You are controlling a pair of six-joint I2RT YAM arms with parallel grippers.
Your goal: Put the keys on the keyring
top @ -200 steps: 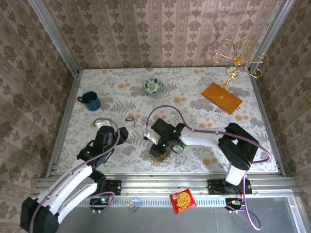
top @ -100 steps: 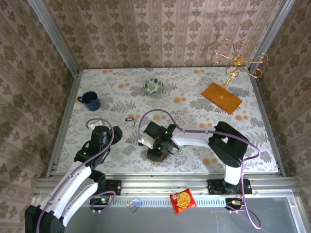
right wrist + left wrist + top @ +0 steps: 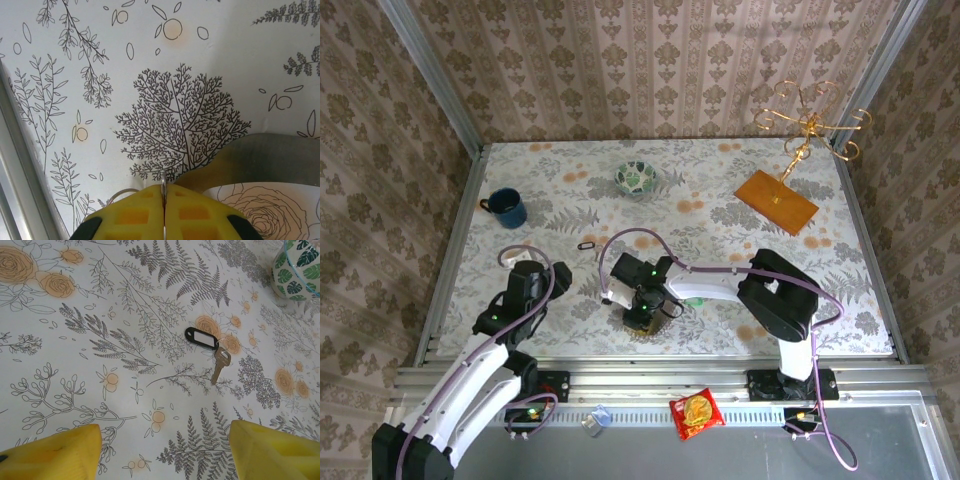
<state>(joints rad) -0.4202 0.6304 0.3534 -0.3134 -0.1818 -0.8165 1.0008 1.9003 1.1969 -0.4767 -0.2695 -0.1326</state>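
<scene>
A silvery key [image 3: 220, 365] with a black tag [image 3: 202, 337] lies flat on the flowered tablecloth, well ahead of my left gripper [image 3: 165, 450], which is open and holds nothing. In the top view this tagged key [image 3: 586, 245] lies beyond the left gripper [image 3: 533, 277]. My right gripper [image 3: 164, 192] is shut on a thin silvery metal piece seen edge-on; a fine wire loop [image 3: 120, 192] shows at its left. A broad brown metal band curves just right of the fingers. In the top view the right gripper [image 3: 640, 312] is low over the brown metal band near the front edge.
A patterned bowl [image 3: 636, 178] stands at the back centre, also in the left wrist view as the bowl [image 3: 297, 265]. A blue mug [image 3: 505, 208] sits at the back left. A gold stand [image 3: 807, 125] on an orange base [image 3: 776, 200] is back right. The metal table edge [image 3: 20, 190] runs close by.
My right gripper has shifted a little toward the front edge over the brown metal band and has shut on the thin metal piece. My left arm has drawn slightly left and stays open.
</scene>
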